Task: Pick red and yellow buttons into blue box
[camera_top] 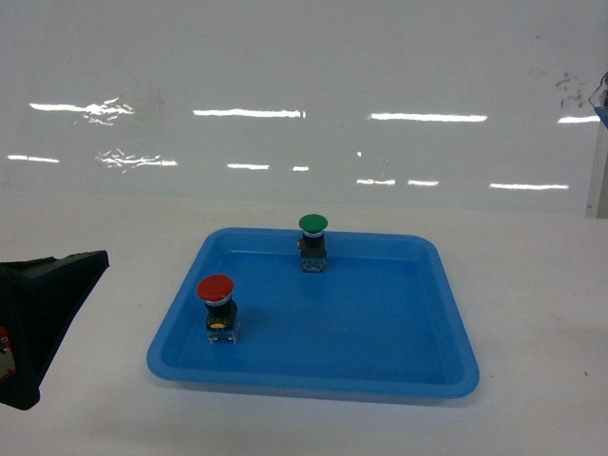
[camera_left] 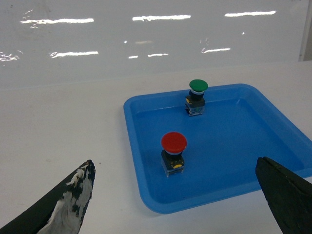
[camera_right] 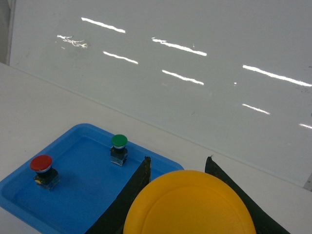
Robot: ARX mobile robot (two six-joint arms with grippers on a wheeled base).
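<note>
The red button (camera_top: 217,306) stands upright in the near-left part of a shallow blue tray (camera_top: 380,385); the left wrist view shows the red button (camera_left: 173,151) too. My left gripper (camera_left: 174,162) is open, its fingers spread wide on the near side of the tray's corner and apart from the red button. One of its fingers (camera_top: 52,294) shows at the left edge of the head view. My right gripper (camera_right: 178,161) is shut on the yellow button (camera_right: 190,209), whose round cap fills the space between the fingers. The blue box is the tray.
A green button (camera_top: 313,240) stands at the tray's far edge, also in both wrist views as the green button (camera_left: 197,95) (camera_right: 118,148). The tray lies on a white table (camera_top: 532,285) with a glossy white wall (camera_top: 304,85) behind.
</note>
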